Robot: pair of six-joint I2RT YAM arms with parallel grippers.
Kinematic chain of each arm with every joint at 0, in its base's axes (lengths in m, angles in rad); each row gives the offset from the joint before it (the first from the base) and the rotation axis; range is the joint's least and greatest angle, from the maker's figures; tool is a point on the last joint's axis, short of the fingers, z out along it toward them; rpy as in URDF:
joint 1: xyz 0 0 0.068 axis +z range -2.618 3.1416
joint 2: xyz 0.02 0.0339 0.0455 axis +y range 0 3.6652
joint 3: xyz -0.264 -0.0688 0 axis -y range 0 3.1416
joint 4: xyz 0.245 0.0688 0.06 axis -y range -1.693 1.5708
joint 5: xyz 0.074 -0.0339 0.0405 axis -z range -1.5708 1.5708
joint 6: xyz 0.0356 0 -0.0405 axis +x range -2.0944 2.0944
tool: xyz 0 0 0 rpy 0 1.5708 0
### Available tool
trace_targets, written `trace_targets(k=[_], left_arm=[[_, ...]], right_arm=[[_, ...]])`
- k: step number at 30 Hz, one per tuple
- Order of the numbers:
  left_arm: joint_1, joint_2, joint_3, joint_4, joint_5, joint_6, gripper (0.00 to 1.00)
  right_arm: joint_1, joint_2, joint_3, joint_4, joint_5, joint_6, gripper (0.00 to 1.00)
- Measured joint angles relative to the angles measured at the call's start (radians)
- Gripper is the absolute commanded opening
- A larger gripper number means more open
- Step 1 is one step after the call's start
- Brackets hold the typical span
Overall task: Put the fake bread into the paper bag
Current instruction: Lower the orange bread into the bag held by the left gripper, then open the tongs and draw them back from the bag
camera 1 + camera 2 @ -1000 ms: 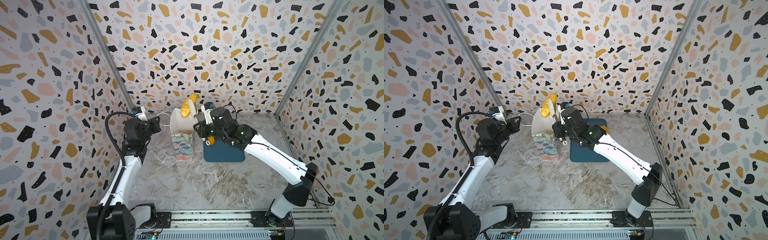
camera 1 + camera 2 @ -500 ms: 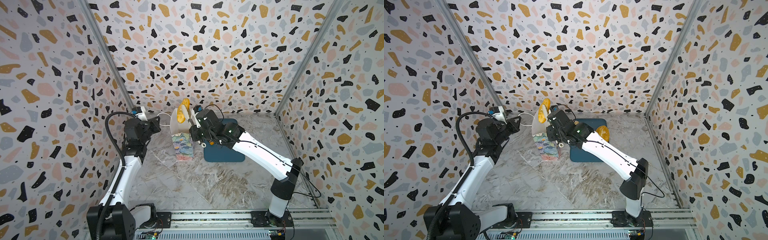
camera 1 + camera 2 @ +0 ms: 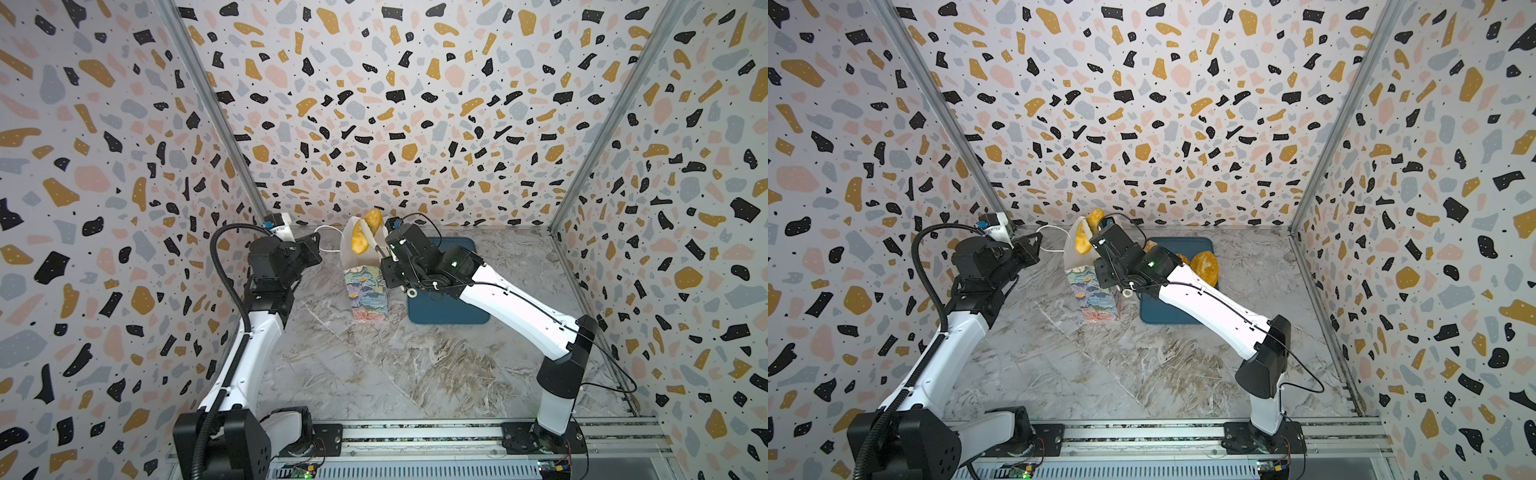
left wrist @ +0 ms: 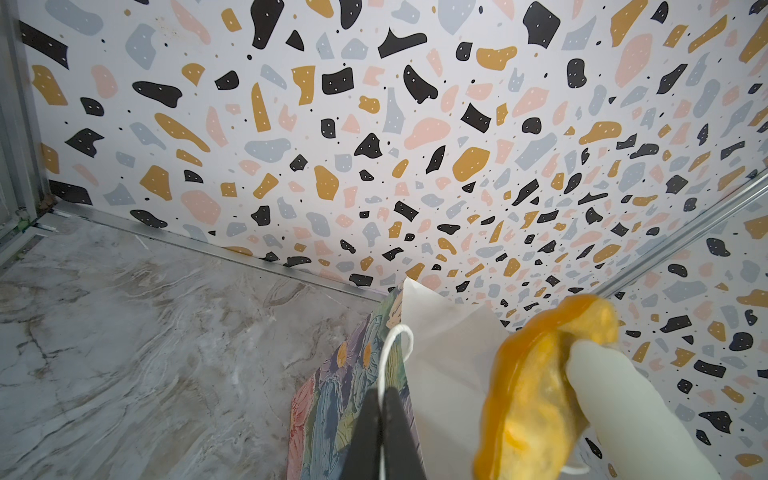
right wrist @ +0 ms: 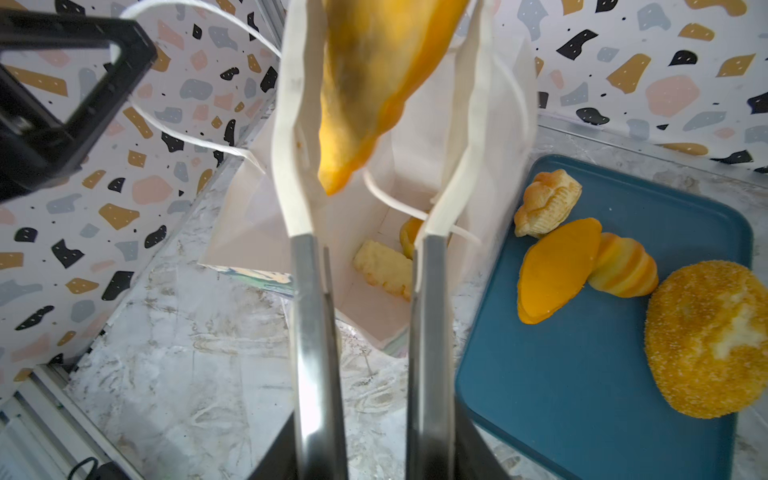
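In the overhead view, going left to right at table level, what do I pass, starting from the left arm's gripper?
Left gripper → paper bag → blue tray.

Golden-orange fake bread (image 5: 365, 83), pastel flower-print paper bag (image 3: 365, 295), dark-blue tray (image 5: 602, 374), terrazzo-speckled walls (image 3: 415, 104), grey marbled tabletop (image 3: 374, 365)

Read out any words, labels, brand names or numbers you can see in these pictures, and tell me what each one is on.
There is no readable text in any view.
The paper bag has only painted flowers on it, no words.
The blue tray and the fake breads carry no marks.
Any print on the circuit boards at the front rail is too small to read.
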Motion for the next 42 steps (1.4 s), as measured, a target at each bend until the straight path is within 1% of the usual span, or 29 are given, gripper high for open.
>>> trace_targets(k=[7,21,26,34,42], left_arm=[[0.000,0.000,0.000,0.000,0.000,0.000,0.00],[0.000,0.000,0.000,0.000,0.000,0.000,0.00],[0.000,0.000,0.000,0.000,0.000,0.000,0.00],[0.000,0.000,0.000,0.000,0.000,0.000,0.00],[0.000,-0.001,0.000,0.000,0.000,0.000,0.00]], right_arm=[[0.000,0.000,0.000,-0.004,-0.001,0.001,0.47],[-0.004,0.000,0.000,-0.003,-0.013,0.006,0.47],[-0.035,-0.003,-0.006,0.000,-0.050,0.030,0.47],[-0.113,-0.018,-0.109,0.026,-0.094,0.058,0.45],[-0.099,-0.018,-0.116,0.060,-0.144,0.055,0.42]])
